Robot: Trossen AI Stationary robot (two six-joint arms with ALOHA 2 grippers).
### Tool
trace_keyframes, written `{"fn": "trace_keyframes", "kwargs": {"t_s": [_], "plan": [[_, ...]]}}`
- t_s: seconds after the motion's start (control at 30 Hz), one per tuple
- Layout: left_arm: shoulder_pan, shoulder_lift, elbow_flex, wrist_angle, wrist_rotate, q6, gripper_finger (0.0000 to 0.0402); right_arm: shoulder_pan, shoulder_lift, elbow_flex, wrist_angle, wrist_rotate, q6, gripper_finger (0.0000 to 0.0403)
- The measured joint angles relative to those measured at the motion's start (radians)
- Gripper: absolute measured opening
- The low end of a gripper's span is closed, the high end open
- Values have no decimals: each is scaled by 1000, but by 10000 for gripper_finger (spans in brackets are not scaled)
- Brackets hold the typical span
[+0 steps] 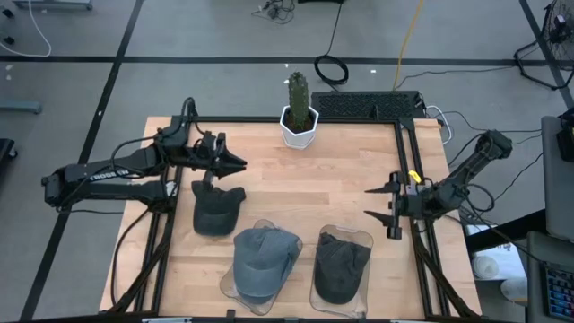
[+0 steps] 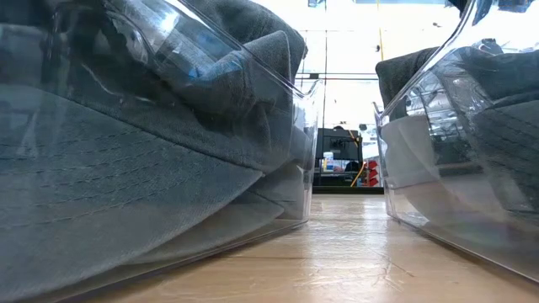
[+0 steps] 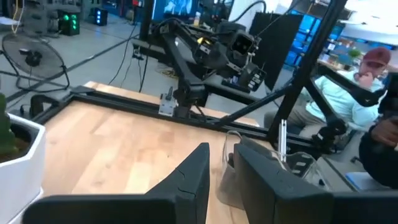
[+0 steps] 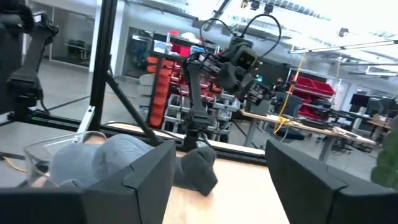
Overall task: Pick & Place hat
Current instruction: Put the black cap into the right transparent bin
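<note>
So there are three hats on the table. The blue-grey hat point(image 1: 261, 258) and the dark grey hat point(image 1: 342, 265) are each sitting in a clear tray point(image 1: 358, 238) near the front edge, looking done. The black hat point(image 1: 216, 208) is lying loose on the wood, no tray under it. The right gripper point(image 1: 380, 203) is hanging by the right rail with fingers spread wide, gripping nothing. The left gripper point(image 1: 235, 162) is hovering just behind the black hat, fingers nearly together and empty, probably lining up for that one

dark hat point(image 1: 218, 209) | loose on table, crown up | left of two binned hats
</note>
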Motion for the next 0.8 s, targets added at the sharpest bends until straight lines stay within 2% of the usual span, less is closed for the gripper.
{"fn": "trace_keyframes", "kwargs": {"t_s": [0.1,0.23,0.37,0.43,0.5,0.63,0.7,0.8], "plan": [[-18,0,0,-18,-21,-9,81,-14,-7,-15,1,0,-12,233],[-55,0,7,-44,-132,-128,91,-22,-8,-37,-1,-1,-17,229],[-155,-19,105,-21,-30,-46,117,-26,-9,-42,1,-1,-12,229],[-251,-8,156,-67,-43,-37,131,-26,-9,-43,1,-1,4,228],[-373,26,226,-185,-165,-35,142,-26,-8,-43,0,-1,11,227],[-642,128,360,-582,-541,-77,145,-26,-8,-43,0,-1,13,227],[-757,191,406,-742,-671,-188,140,-26,-9,-43,0,-1,13,228],[-884,295,433,-924,-732,-485,130,-26,-8,-43,0,-1,17,227]]}}
